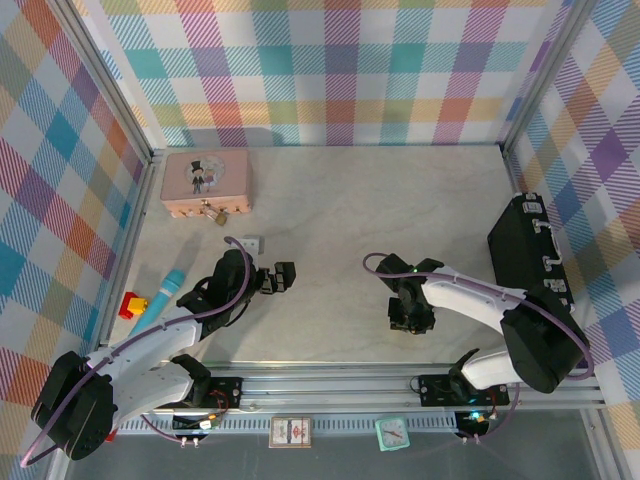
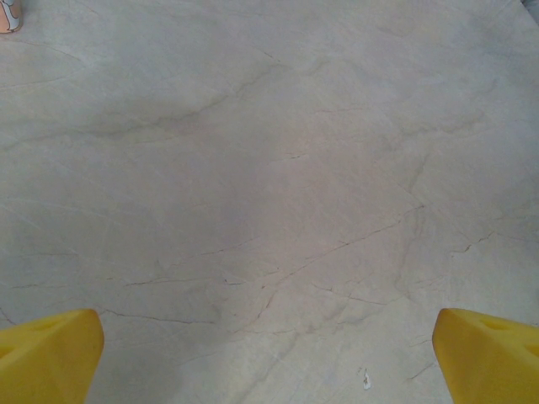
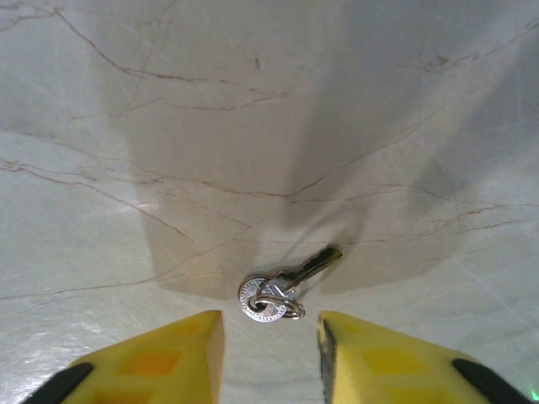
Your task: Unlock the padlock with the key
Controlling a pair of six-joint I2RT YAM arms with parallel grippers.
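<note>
Bright, diffuse overhead light; a broad soft shadow falls across the marble tabletop (image 3: 210, 126) around the sharply focused key (image 3: 307, 268).

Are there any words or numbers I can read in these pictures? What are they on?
No text here can be read for sure.
pink tin: cartoon couple on the lid; any lettering is too small to read.
key: tiny marks around its round head, too blurred to read.
card by the near rail: print too small to read.
teal cube: round white face, too small to read.
</note>
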